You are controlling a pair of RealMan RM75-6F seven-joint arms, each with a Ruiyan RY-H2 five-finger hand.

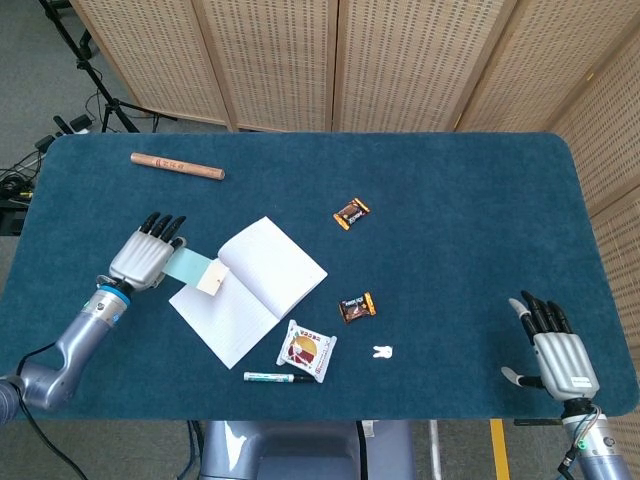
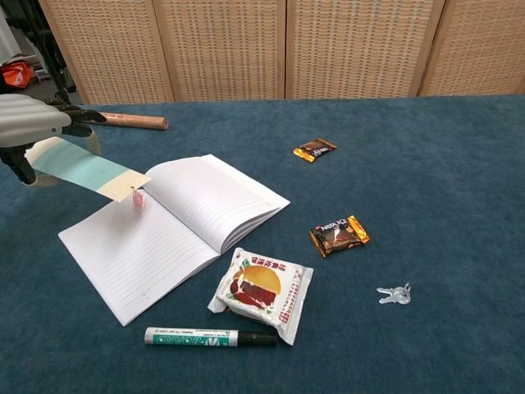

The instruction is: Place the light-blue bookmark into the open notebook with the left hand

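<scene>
My left hand [image 1: 148, 260] [image 2: 29, 123] holds the light-blue bookmark [image 1: 194, 270] [image 2: 89, 171] by its left end, lifted off the table. The bookmark's cream tip and small pink tassel [image 2: 137, 198] hang over the left page of the open notebook [image 1: 248, 287] [image 2: 168, 226], which lies flat with lined white pages. My right hand [image 1: 558, 353] hovers over the table's near right corner, fingers spread and holding nothing; the chest view does not show it.
A wooden stick [image 1: 177, 166] lies at the back left. Two dark snack packets [image 1: 351, 213] [image 1: 356, 307], a white snack bag [image 1: 306, 350], a green marker [image 1: 277, 377] and a small white charm [image 1: 381, 352] lie right of and below the notebook.
</scene>
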